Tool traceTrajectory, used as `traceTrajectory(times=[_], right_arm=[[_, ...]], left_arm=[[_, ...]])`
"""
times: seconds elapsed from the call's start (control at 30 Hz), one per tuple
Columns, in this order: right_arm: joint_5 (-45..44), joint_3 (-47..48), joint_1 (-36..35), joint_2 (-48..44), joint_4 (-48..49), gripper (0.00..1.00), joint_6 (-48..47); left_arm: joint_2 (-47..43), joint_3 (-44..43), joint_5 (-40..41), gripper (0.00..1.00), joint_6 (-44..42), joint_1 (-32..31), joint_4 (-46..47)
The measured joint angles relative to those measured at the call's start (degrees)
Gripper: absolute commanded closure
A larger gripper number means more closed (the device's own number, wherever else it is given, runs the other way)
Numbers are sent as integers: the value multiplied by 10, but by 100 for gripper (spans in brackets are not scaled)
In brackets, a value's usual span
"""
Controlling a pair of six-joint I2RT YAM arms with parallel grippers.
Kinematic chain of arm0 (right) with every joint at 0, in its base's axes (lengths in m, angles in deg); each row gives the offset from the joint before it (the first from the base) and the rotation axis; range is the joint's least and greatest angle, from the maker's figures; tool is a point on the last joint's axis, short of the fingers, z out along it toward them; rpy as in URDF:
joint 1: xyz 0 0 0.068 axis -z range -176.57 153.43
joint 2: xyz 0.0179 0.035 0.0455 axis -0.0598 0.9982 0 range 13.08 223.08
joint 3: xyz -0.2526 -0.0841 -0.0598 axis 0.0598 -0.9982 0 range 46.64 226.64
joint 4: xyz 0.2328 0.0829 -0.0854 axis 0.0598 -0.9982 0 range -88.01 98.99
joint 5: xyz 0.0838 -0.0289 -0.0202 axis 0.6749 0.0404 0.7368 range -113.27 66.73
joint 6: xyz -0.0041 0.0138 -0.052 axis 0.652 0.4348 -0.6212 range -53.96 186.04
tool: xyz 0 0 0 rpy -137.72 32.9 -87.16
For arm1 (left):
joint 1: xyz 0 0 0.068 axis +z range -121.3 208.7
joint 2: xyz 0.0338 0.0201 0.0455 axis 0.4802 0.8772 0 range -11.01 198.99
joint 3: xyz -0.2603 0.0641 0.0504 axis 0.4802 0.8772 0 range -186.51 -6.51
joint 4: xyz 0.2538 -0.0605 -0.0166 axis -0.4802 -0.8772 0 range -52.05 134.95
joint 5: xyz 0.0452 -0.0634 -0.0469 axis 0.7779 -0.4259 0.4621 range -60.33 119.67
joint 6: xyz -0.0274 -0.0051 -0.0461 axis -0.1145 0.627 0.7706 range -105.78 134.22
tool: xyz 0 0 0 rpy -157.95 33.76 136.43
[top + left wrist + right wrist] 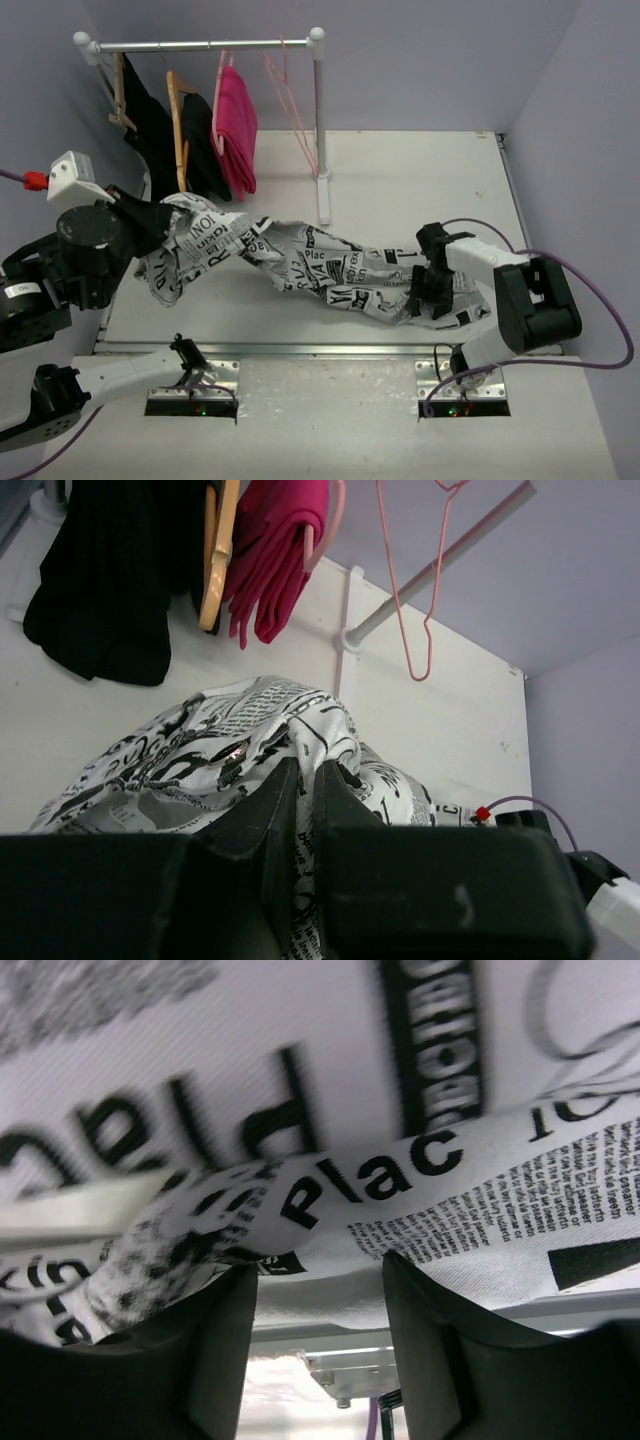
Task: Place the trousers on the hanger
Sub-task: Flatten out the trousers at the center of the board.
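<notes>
Held up high at the 9 o'clock end and lying on the table [420, 180] only at the 4 o'clock end, the trousers [310, 262] run as 1 long band from 9 o'clock to 4 o'clock in the top view. The 9 o'clock end is bunched into a rounded mass, and the band narrows toward the 4 o'clock end.

The left gripper [305, 780] sits at the bunched end. Its wrist view shows the 2 fingers [270, 820] drawn close together, with a fold of the printed cloth pinched in the narrow slit between them. It is clamped on the trousers.

The right gripper [318, 1268] is at the 4 o'clock end. Its jaws stand apart with a plain gap between them, through which the table's metal edge shows. The cloth lies across the fingertips. No pinch on it can be made out.

The hanger [293, 100] hangs by its hook from the rail [210, 45] at 12 o'clock of the trousers' middle, well apart from them. The white post [320, 130] stands just at 3 o'clock of the hanger, and its foot rests on the table near the far edge of the cloth.

At 9 o'clock of the hanger, on the same rail, hangs a pink garment [237, 125]. Further toward 9 o'clock are 2 wooden hangers [178, 110] and the black garments [155, 130].

A purple cable [605, 300] loops round the right arm at 3 o'clock of the table.
</notes>
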Motion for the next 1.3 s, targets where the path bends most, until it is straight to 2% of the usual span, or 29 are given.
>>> traceTrajectory(times=[0.23, 0.33, 0.6, 0.67, 0.77, 0.9, 0.97, 1.03, 1.17, 1.3], right_arm=[[0, 91, 122, 96, -33, 39, -33], [15, 101, 166, 107, -34, 38, -34], [-26, 100, 276, 30, 48, 34, -14], [-19, 117, 285, -2, 50, 29, -17], [12, 142, 240, -62, 59, 27, -43], [30, 172, 65, -101, 52, 29, -85], [36, 149, -26, -110, 56, 30, -92], [42, 104, -87, -119, 49, 33, -92], [26, 18, -119, -103, 43, 35, -81], [-25, 9, -113, -31, 38, 35, -68]], left_arm=[[-60, 40, 3, 100, -9, 0, -16], [-71, 64, 3, 100, -8, 0, -21], [-108, 128, 8, 93, 7, 0, -25], [-120, 139, 10, 94, 5, 0, -17], [-133, 176, -2, 95, -19, 0, 14], [-130, 229, -46, 94, -53, 0, 65], [-128, 243, -67, 87, -64, 0, 83], [-127, 247, -77, 85, -68, 0, 94], [-138, 247, -65, 88, -51, 0, 100], [-159, 247, -46, 85, -21, 0, 100]])
